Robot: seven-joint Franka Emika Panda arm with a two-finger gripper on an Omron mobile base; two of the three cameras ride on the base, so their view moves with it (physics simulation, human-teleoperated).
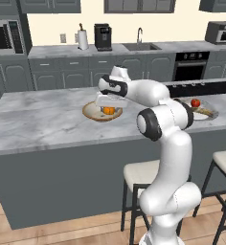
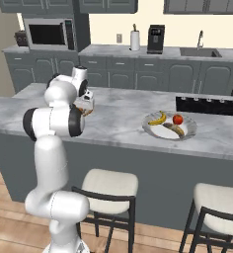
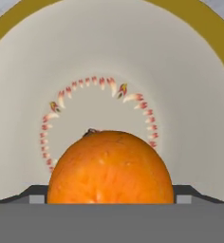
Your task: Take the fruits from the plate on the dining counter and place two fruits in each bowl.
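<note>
Marble counter (image 1: 43,119): we see it running under the pincer, carrying everything below.
Plate (image 2: 187,133): well apart from our pincer, off toward the stove end of the counter; a banana (image 2: 158,118), a red fruit (image 2: 177,119) and a darker long piece (image 2: 174,129) lie on it.
Bowl (image 1: 92,112): directly beneath the pincer; its cream inside with a ring of small red marks surrounds the orange.
Orange (image 3: 110,167): between our fingertips, low inside the bowl.
Pincer (image 1: 107,109): pointing down into the bowl, jaws wide either side of the orange; we judge it clamped, not loose, though contact is hard to tell.
Coming move: we judge opening the jaws, to let the orange go into the bowl.
</note>
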